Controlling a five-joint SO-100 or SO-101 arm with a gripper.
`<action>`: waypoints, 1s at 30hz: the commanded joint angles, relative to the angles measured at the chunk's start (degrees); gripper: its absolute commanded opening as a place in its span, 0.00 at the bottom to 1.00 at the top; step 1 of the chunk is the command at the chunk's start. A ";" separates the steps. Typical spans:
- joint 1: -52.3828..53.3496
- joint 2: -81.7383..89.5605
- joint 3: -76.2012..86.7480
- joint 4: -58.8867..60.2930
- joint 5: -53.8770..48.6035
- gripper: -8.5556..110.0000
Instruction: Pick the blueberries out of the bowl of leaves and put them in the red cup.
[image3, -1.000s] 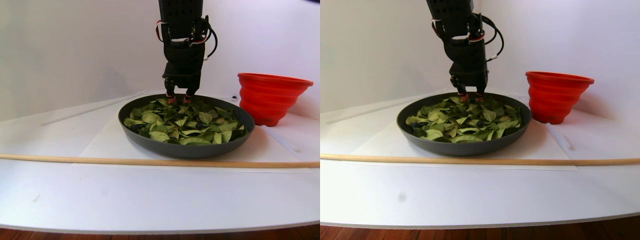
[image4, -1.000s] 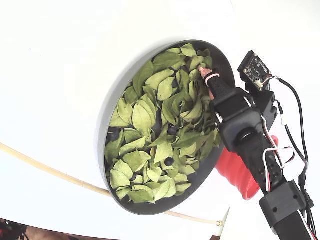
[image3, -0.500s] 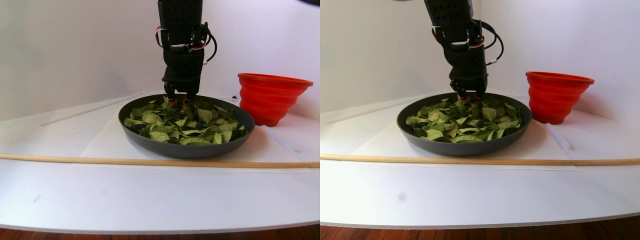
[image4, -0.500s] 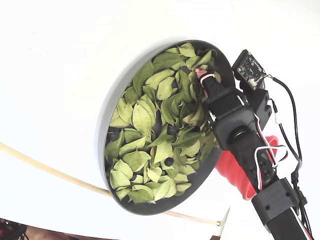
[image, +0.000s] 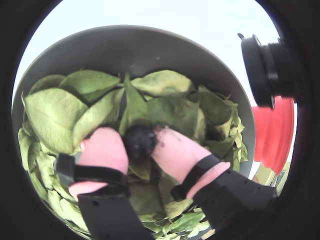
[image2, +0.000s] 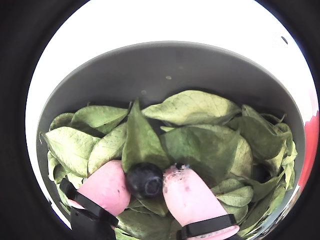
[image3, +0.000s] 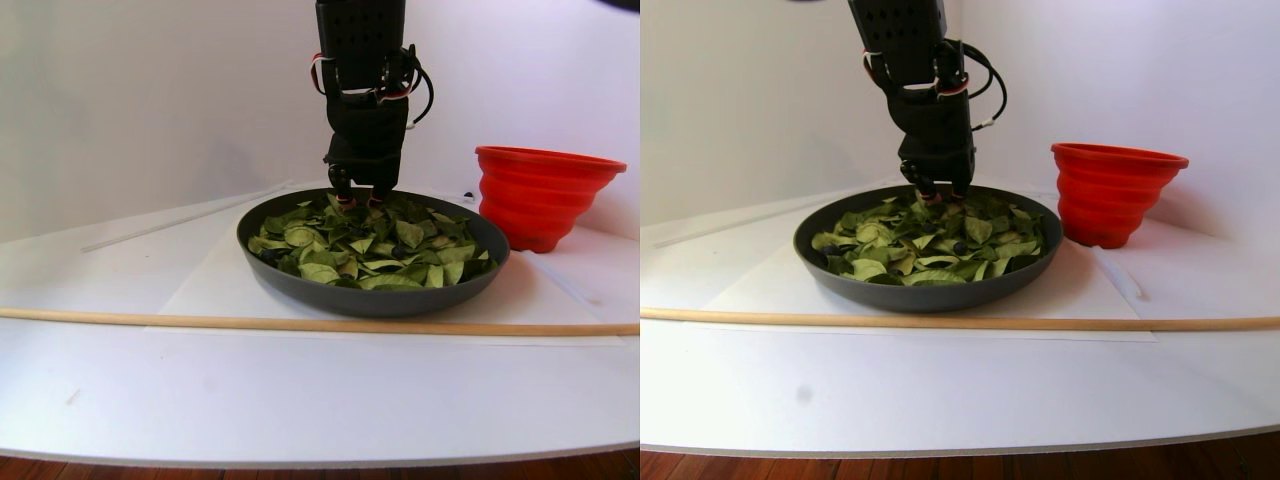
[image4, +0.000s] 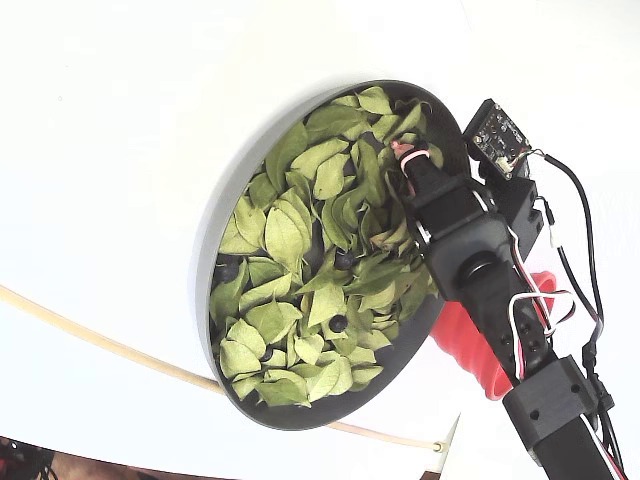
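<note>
Pink-tipped gripper (image2: 145, 186), nearly closed on one blueberry (image2: 145, 180). Pinched among leaves (image2: 195, 145) inside bowl (image2: 200, 70). Red cup (image3: 545, 195) just beside.

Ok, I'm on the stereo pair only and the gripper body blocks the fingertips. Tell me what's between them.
Observer: In both wrist views a blueberry sits between the two pink fingertips, both touching it, over the leaves.
Operator: Say whether a leaf is pinched along with it.
Observer: In a wrist view the berry itself meets the pads; leaves lie beneath and behind it, and I can't rule out one caught at the underside.
Operator: Report any other berries left in the bowl.
Observer: The fixed view shows at least two more in the bowl: one near the middle and one lower down.
</note>
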 joint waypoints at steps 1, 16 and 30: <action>0.44 3.16 -1.32 -0.53 -0.44 0.16; 1.32 7.82 0.18 -0.44 -1.32 0.15; 1.93 11.69 1.93 0.00 -1.76 0.15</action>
